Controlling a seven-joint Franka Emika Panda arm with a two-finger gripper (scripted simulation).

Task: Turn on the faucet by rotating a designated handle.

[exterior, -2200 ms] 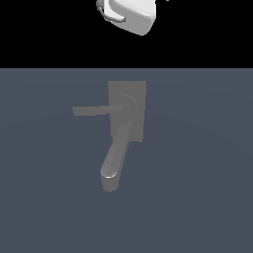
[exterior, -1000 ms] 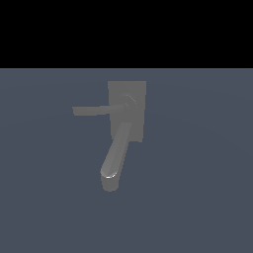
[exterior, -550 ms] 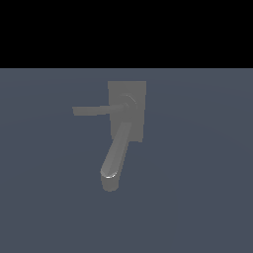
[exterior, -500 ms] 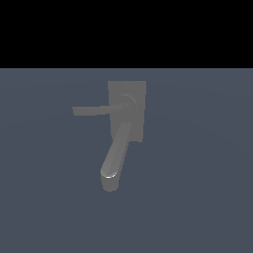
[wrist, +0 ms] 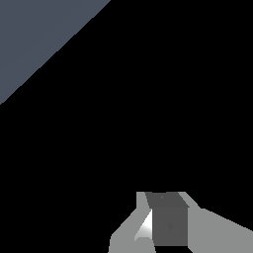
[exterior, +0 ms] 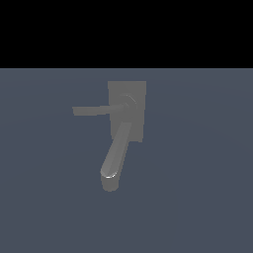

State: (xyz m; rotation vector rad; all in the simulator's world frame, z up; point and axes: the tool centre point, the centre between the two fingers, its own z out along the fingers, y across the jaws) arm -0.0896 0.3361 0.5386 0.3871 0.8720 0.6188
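Note:
The matte grey faucet (exterior: 127,111) stands in the middle of the exterior view, its rectangular back plate upright and its thick round-ended spout (exterior: 114,158) slanting down towards the view's left. The handle (exterior: 96,109), a thin flat lever, sticks out level from the round hub towards the exterior view's left. No arm or gripper shows in the exterior view. In the wrist view my gripper (wrist: 165,197) appears only as grey finger parts pressed together with no gap, holding nothing. The faucet is out of the wrist view.
A flat blue-grey floor (exterior: 197,197) lies all around the faucet, under a black background. The wrist view shows a corner of that same floor (wrist: 34,34) and blackness elsewhere.
The white arm part seen at the top edge of the exterior view 2.2 s ago has left the picture. Faucet and handle have not moved.

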